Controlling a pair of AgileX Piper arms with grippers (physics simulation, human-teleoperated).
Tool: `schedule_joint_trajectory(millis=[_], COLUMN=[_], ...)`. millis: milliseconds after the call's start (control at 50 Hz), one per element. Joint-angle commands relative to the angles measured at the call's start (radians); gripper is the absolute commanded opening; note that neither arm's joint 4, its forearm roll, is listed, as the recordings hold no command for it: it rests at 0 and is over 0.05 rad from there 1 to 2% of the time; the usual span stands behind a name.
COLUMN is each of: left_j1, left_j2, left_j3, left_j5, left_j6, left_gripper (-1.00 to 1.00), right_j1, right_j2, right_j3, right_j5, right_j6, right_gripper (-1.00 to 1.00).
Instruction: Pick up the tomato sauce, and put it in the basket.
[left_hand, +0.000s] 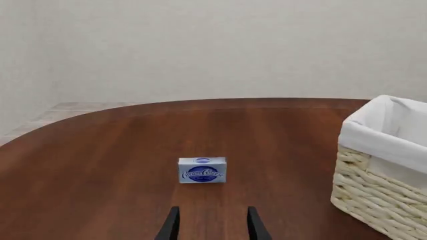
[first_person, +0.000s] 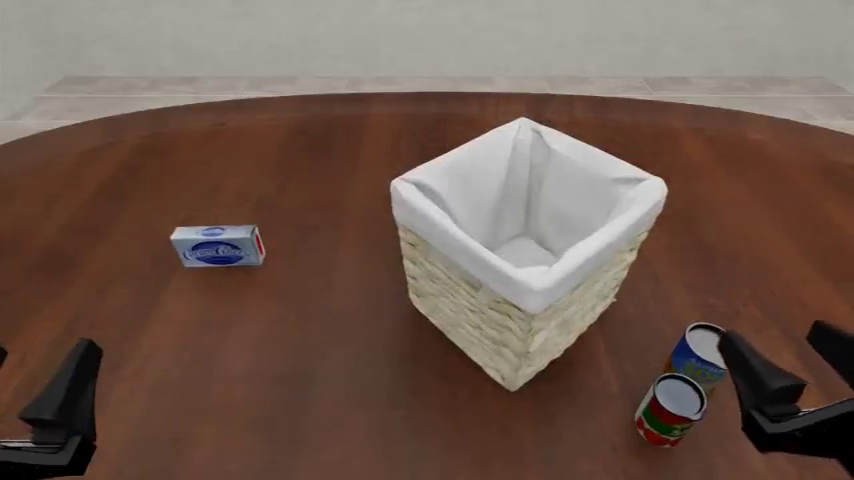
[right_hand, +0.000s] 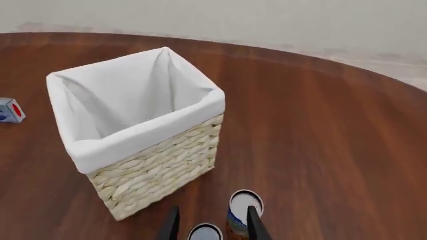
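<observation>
- A brown wooden table (first_person: 267, 160) filled the scene.
- The basket (first_person: 527, 250) stood upright near the table's middle, its white lining folded over the rim.
- The right gripper (first_person: 798, 372) hovered at the near right edge, fingers spread, gripping nothing.
- The left gripper (left_hand: 211, 225) hung at the near left, fingers likewise apart and empty.
- A blue-and-white box (first_person: 218, 246) lay left of the basket.
- A blue-labelled can (first_person: 697, 355) stood just beside the right gripper.
- The tomato sauce (first_person: 669, 409) stood upright on the table, near the blue can, outside the basket.
</observation>
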Motion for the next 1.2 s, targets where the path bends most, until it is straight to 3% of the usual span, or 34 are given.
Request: schedule_joint_trajectory(millis=[20, 120, 280, 380, 420, 640, 1200], left_j1=[0.0, 0.0, 0.0, 0.0, 0.0, 0.0, 0.0], left_j2=[0.0, 0.0, 0.0, 0.0, 0.0, 0.0, 0.0], left_j3=[0.0, 0.0, 0.0, 0.0, 0.0, 0.0, 0.0], left_j5=[0.0, 0.0, 0.0, 0.0, 0.0, 0.0, 0.0], left_j6=[0.0, 0.0, 0.0, 0.0, 0.0, 0.0, 0.0], left_gripper=[1.0, 1.0, 1.0, 1.0, 1.0, 1.0, 1.0], right_j1=[0.046, 0.036, 0.004, 0.0, -0.01, -0.002, 0.018], right_j2=[0.146, 0.209, 0.246, 0.272, 0.281, 0.281, 0.339], right_j3=[-0.075, -0.082, -0.139, -0.175, -0.173, -0.18, -0.06], right_j5=[0.103, 0.108, 0.213, 0.259, 0.265, 0.319, 0.181], right_j6=[-0.006, -0.012, -0.046, -0.04, -0.068, -0.06, -0.002], right_gripper=[1.0, 1.0, 1.0, 1.0, 1.0, 1.0, 1.0])
